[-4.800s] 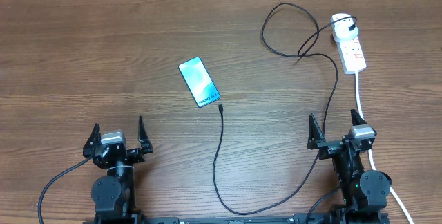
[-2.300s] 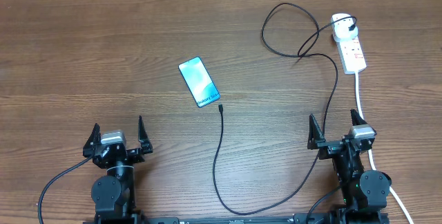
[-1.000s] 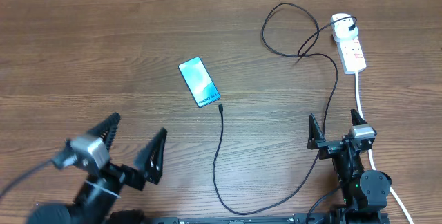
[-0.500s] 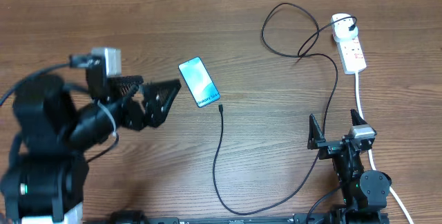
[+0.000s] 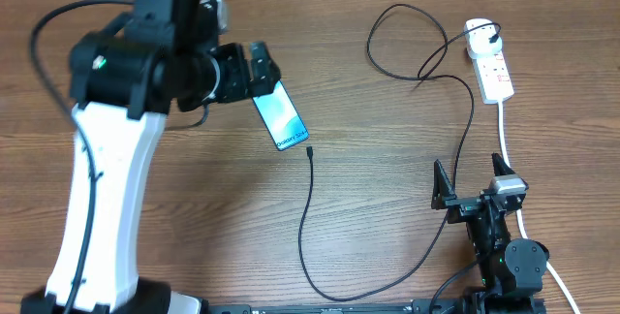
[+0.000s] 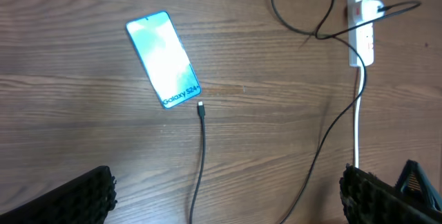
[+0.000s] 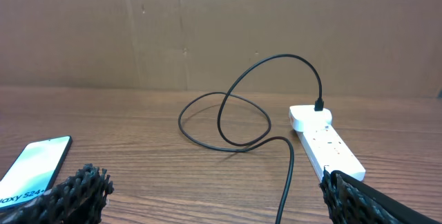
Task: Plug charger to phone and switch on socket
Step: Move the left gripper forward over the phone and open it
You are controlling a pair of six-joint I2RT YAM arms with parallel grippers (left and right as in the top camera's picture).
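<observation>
Two arms in black and white, with dark ribbed fingers.
The left arm (image 5: 102, 188) has a long white link under a bulky black housing with a small green light, and a black cable loops off its side. The right arm (image 5: 509, 256) is black with round joints and carries a silver-grey block on top. The left gripper (image 5: 260, 70) and the right gripper (image 5: 467, 171) are black, with pointed fingers (image 6: 69, 200) and knobbly, gridded pads (image 7: 72, 189).
</observation>
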